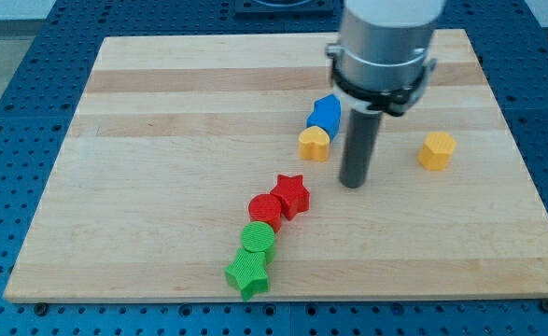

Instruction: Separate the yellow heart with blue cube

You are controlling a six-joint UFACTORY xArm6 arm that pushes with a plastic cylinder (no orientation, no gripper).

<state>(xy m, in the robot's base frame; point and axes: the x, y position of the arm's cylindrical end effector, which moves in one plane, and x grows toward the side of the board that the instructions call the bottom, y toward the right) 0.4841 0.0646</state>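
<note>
The yellow heart (315, 143) lies near the board's middle, touching the blue cube (325, 113) just above and right of it. My tip (352, 183) rests on the board a little to the right of and below the yellow heart, apart from it. The dark rod rises from the tip to the grey arm body (386, 42) at the view's top.
A yellow hexagonal block (436, 150) sits to the right of my tip. A red star (291, 195), a red cylinder (265, 211), a green cylinder (258, 240) and a green star (248, 273) form a diagonal chain at lower middle. The wooden board (143, 168) sits on a blue pegboard.
</note>
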